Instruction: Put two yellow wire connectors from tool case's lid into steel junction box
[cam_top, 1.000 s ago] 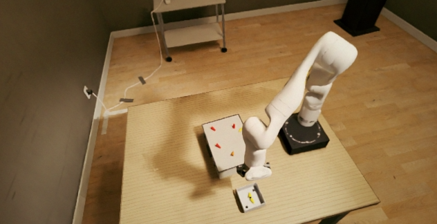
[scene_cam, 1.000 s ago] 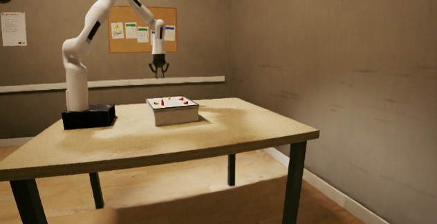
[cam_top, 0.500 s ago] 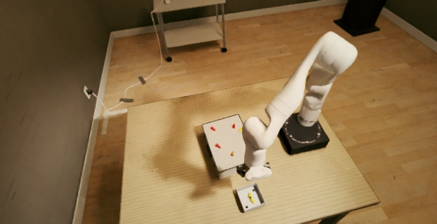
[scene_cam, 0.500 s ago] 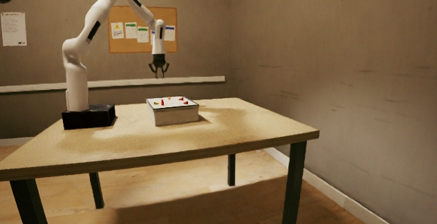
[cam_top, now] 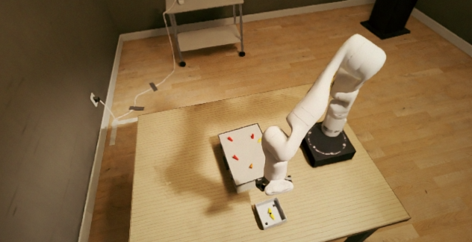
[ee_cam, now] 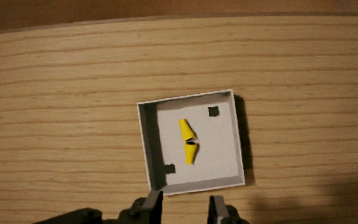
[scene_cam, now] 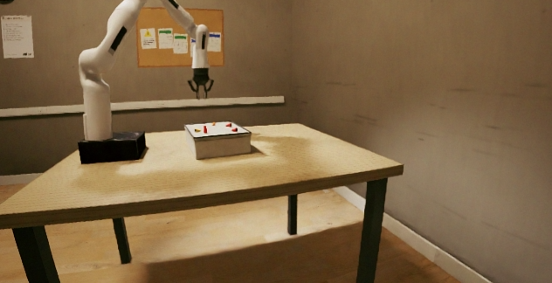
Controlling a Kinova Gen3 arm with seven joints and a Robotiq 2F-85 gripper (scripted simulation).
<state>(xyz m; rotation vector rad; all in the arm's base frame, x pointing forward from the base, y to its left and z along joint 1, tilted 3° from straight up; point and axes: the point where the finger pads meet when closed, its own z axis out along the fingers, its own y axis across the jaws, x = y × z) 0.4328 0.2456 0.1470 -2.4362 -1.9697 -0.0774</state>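
Two yellow wire connectors lie in the open steel junction box (cam_top: 278, 213) (ee_cam: 221, 150). The upper connector (ee_cam: 186, 130) and the lower connector (ee_cam: 190, 153) in the wrist view lie nearly end to end on the box floor. My gripper (scene_cam: 202, 97) (ee_cam: 187, 199) is partly open with nothing between its fingers, high above the table and beside the box's near edge in the wrist view. The tool case's lid (cam_top: 243, 148) (scene_cam: 220, 132) bears another yellow connector (cam_top: 259, 140) (scene_cam: 197, 130), partly hidden by the arm in the top view. The box is not visible in the exterior view.
Three red connectors (cam_top: 230, 139) (cam_top: 252, 136) (cam_top: 235, 157) and an orange one (cam_top: 251, 166) (scene_cam: 214, 124) also lie on the lid. The tool case stands between the box and the back part of the table (cam_top: 164, 144). The black robot base (cam_top: 328, 157) (scene_cam: 111, 148) stands to its side.
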